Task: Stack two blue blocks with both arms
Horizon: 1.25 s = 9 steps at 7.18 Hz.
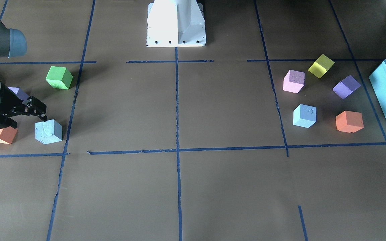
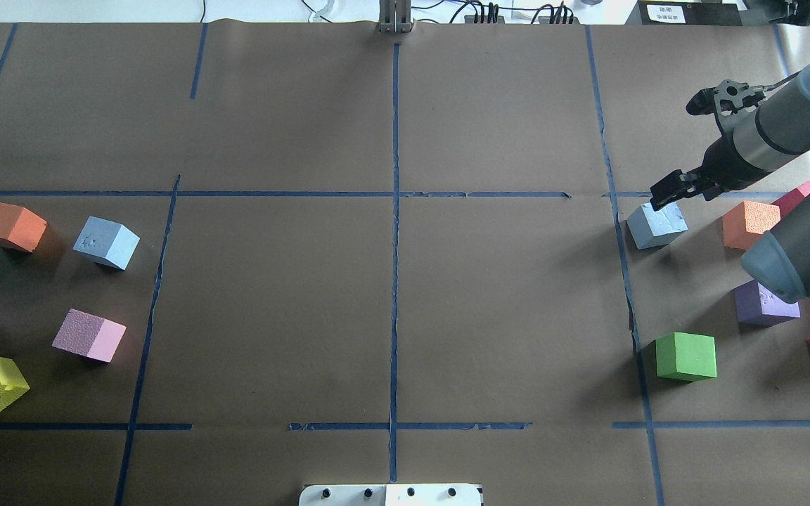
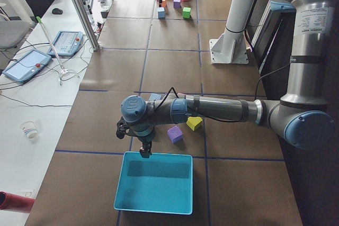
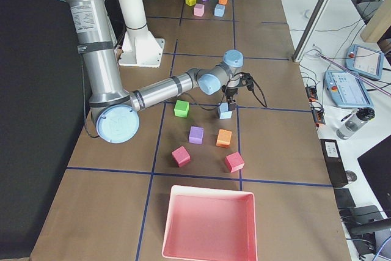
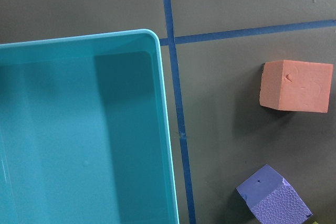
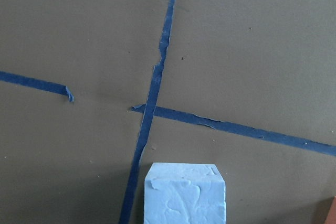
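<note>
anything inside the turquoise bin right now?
Nothing seen: the turquoise bin floor looks bare in the exterior left view. The left gripper hangs over its far rim and covers a sliver there; the left wrist view shows only one corner.

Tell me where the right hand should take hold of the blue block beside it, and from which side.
Come from above and pinch two opposite side faces of the blue block. It sits flat, top bare, with the orange cube standing apart, so its sides look free. The right hand should probably turn to match the block's skew to the tape.
</note>
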Tool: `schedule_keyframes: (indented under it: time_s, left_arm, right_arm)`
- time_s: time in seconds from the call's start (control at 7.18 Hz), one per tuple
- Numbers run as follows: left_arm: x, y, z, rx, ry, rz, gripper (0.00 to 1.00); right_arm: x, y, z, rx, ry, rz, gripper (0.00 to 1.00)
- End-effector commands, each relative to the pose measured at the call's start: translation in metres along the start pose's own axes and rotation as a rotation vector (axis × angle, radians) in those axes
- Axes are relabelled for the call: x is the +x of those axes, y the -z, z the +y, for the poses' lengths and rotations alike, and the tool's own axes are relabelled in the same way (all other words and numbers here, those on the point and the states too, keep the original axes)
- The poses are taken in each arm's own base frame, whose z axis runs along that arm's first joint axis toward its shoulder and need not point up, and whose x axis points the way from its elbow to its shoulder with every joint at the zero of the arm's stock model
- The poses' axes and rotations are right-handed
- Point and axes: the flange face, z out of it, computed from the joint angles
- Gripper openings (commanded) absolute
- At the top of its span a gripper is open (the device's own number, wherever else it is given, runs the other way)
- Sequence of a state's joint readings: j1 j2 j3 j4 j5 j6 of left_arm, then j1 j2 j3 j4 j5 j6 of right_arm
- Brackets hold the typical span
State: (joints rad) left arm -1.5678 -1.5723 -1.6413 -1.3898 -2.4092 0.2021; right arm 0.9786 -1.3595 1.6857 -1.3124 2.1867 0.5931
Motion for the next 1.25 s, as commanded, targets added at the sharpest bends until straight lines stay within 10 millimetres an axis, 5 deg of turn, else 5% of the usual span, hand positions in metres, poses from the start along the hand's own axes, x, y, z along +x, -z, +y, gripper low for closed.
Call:
schedule_keyframes:
  time_s: [0.0, 0.56, 1.11]
  left_arm:
    - [0.001, 0.0, 0.0, 0.003, 0.0, 0.013, 1.0]
    - [0.002, 0.001, 0.0, 0.004, 0.0, 0.014, 1.0]
    - [0.002, 0.001, 0.0, 0.004, -0.002, 0.014, 1.0]
  right_arm:
    - [-0.007, -0.021, -0.004, -0.029, 0.007, 0.009, 1.0]
    - [0.006, -0.051, -0.004, -0.074, -0.013, 0.035, 1.0]
    - [-0.01, -0.058, -0.01, -0.089, -0.009, 0.03, 1.0]
